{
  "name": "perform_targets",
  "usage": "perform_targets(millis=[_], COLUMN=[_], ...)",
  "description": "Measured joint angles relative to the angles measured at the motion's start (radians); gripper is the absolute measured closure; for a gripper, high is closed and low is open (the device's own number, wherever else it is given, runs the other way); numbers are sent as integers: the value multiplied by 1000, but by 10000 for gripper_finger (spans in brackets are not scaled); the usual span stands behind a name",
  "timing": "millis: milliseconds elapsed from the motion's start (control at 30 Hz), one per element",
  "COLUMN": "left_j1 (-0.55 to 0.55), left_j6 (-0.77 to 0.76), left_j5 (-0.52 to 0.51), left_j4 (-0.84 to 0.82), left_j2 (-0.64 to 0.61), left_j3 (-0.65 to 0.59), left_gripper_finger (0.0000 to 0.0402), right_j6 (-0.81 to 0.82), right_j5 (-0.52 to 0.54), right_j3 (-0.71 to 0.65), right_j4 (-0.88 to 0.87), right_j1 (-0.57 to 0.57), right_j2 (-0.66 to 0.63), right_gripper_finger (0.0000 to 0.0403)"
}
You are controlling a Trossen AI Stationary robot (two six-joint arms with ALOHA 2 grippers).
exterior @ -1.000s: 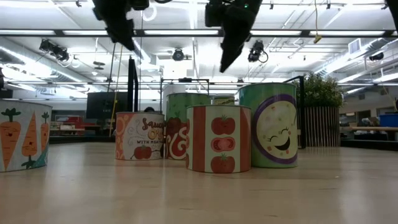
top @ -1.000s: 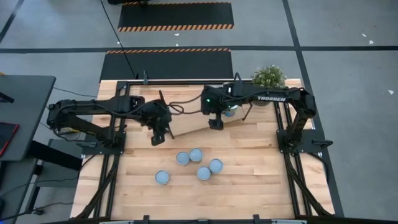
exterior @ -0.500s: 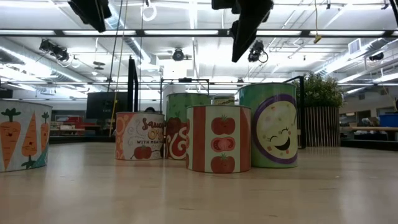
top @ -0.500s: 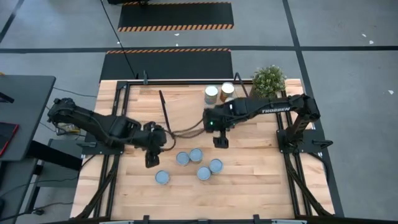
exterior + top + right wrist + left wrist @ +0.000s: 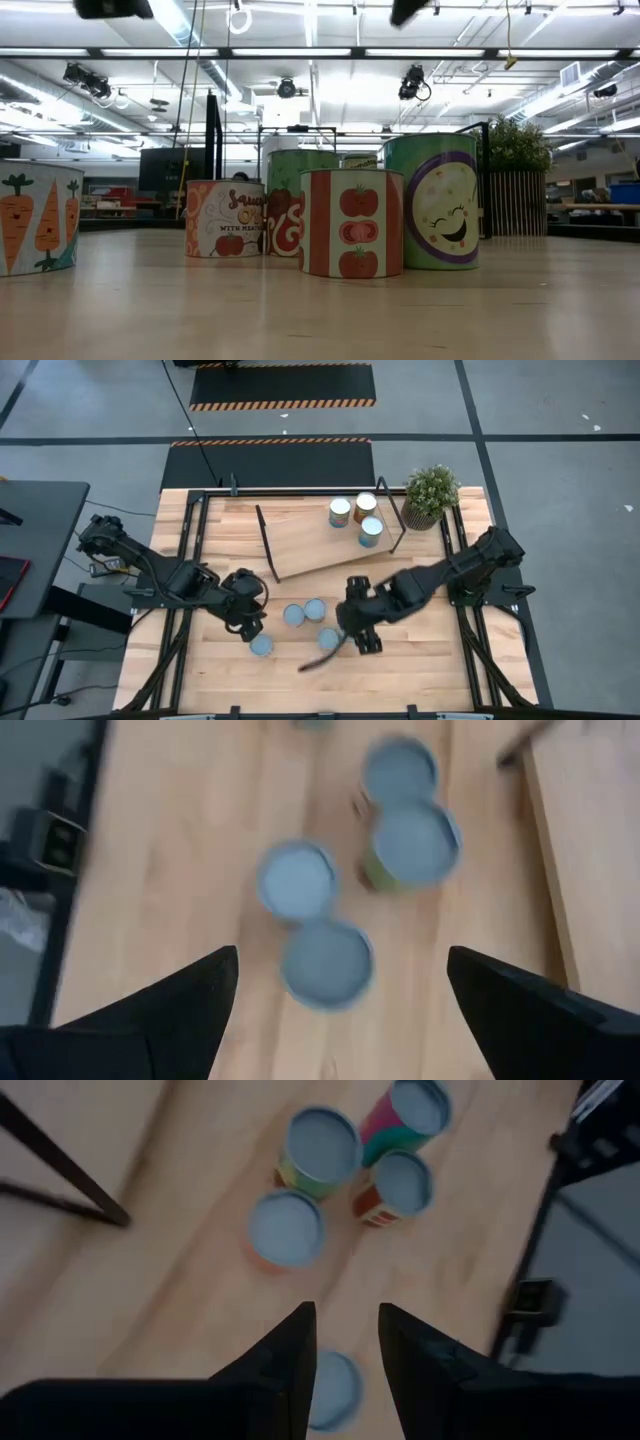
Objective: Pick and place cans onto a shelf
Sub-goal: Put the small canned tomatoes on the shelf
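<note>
The left gripper (image 5: pixel 250 628) hangs over the single can (image 5: pixel 261 646) nearest the table's front, fingers (image 5: pixel 290 1350) a little apart with that can's pale top showing between them. The right gripper (image 5: pixel 358 635), fingers (image 5: pixel 190 990) spread wide and holding nothing, hovers above the cluster of four cans (image 5: pixel 316 609). Well beyond both grippers, three more cans (image 5: pixel 371 531) stand on the shelf (image 5: pixel 305 543), beside the potted plant (image 5: pixel 431 490).

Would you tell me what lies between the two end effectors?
In the high view, three cans stand between the left end effector and the right end effector.
</note>
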Motion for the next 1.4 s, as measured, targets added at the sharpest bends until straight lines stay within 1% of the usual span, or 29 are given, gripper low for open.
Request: perform_targets(millis=[100, 200, 300, 400, 467, 600, 733, 800, 933, 1100, 1233, 1300, 1400], left_j1=[-14, -13, -13, -13, -13, -14, -20, -20, -19, -20, -19, -19, -19], left_j6=[-121, -203, -217, -211, -210, -210, -202, -190, -178, -171, -150, -150, -147], left_j5=[2, -6, -8, -11, -18, -22, -21, -18, -19, -21, -33, -34, -34], left_j4=[15, 52, 117, 177, 197, 183, 168, 162, 163, 161, 152, 142, 140], left_j2=[0, 0, 0, 1, 0, 0, 0, 0, 0, 1, 1, 1, 1], left_j3=[0, 0, 0, 0, 0, 0, 0, 0, 0, 0, 0, 0, 0], left_gripper_finger=[285, 285, 285, 285, 285, 285, 285, 285, 285, 285, 285, 285, 285], right_j6=[-22, -51, -92, -116, -118, -142, -165, -169, -180, -204, -218, -238, -277], right_j5=[23, 14, 5, -22, -23, -41, -30, -49, -120, -143, -144, -129, -110], right_j3=[0, -6, -34, -51, -44, -4, 28, 36, 38, 38, 12, 1, 0], right_j4=[91, 180, 292, 391, 387, 385, 360, 344, 305, 267, 281, 298, 279], right_j1=[38, 55, 66, 73, 74, 54, 26, 10, -16, -29, -33, -35, -36], right_j2=[2, 9, 26, 76, 125, 223, 294, 318, 342, 361, 365, 365, 365], right_gripper_finger=[35, 35, 35, 35, 35, 35, 35, 35, 35, 35, 35, 35, 35])
